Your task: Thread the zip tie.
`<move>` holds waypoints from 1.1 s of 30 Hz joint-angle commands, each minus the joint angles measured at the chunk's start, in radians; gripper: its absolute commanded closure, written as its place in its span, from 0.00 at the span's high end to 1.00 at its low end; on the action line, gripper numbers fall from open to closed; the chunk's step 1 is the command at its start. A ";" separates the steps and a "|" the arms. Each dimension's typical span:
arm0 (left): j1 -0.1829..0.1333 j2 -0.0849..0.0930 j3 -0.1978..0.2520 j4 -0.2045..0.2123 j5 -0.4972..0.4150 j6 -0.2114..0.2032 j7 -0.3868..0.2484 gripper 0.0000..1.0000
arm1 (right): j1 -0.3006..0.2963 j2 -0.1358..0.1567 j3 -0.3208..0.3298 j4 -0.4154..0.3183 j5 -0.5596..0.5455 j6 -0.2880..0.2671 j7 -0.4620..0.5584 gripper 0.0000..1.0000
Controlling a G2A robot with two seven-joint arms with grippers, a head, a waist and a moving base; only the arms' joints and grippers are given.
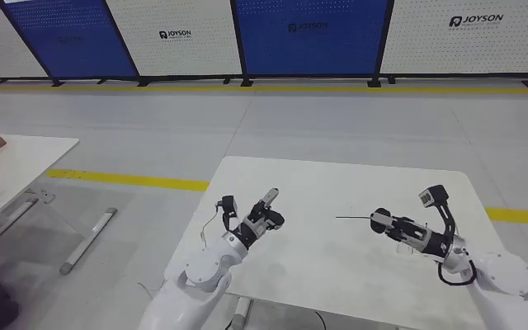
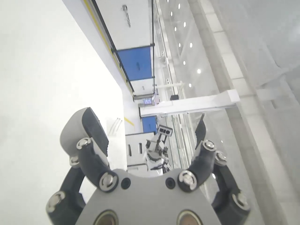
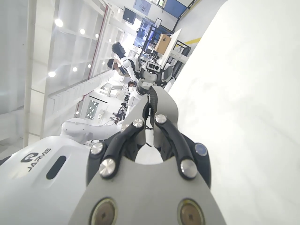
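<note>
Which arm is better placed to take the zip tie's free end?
Left, probably: the left hand is open and empty; the right hand is shut on the zip tie, its free end pointing toward the left hand.

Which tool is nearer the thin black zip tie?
Right. The right tool grips one end of the zip tie; the left tool stands open, well off its free tip.

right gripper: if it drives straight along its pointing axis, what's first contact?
Probably the open left gripper, which sits straight ahead of the right gripper; the zip tie tip leads. Height match is unclear.
</note>
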 commanded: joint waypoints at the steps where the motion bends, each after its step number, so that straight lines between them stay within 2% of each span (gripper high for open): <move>1: -0.009 -0.002 0.031 -0.004 0.001 0.010 -0.041 1.00 | 0.003 -0.017 -0.029 -0.017 -0.042 0.000 -0.052 0.00; 3: -0.024 -0.006 0.069 0.000 -0.006 0.005 -0.073 1.00 | 0.002 -0.038 -0.069 -0.029 -0.084 0.000 -0.106 0.00; 6: -0.047 -0.014 0.128 0.028 0.008 -0.017 -0.068 1.00 | 0.003 -0.055 -0.097 -0.019 -0.102 0.000 -0.135 0.00; 15: -0.050 -0.015 0.132 0.033 0.011 -0.020 -0.064 1.00 | 0.003 -0.055 -0.097 -0.019 -0.102 0.000 -0.135 0.00; 18: -0.052 -0.017 0.125 0.050 -0.027 -0.037 -0.061 1.00 | 0.001 -0.055 -0.096 -0.018 -0.100 0.001 -0.144 0.00; 19: -0.055 -0.017 0.120 0.056 -0.036 -0.047 -0.054 1.00 | -0.005 -0.057 -0.092 -0.020 -0.101 0.001 -0.175 0.00; 22: -0.065 -0.021 0.141 0.067 -0.044 -0.073 -0.057 1.00 | -0.027 -0.067 -0.107 -0.040 -0.109 0.000 -0.243 0.00; 23: -0.074 -0.025 0.161 0.072 -0.040 -0.081 -0.057 1.00 | -0.033 -0.072 -0.118 -0.049 -0.132 0.000 -0.267 0.00; 25: -0.098 -0.033 0.198 0.089 -0.041 -0.094 -0.053 1.00 | -0.043 -0.082 -0.137 -0.064 -0.174 0.000 -0.319 0.00; 27: -0.133 -0.044 0.241 0.115 -0.025 -0.124 -0.022 1.00 | -0.046 -0.089 -0.145 -0.069 -0.204 0.000 -0.355 0.00; 33: -0.133 -0.044 0.241 0.115 -0.025 -0.124 -0.022 1.00 | -0.046 -0.089 -0.145 -0.069 -0.204 0.000 -0.355 0.00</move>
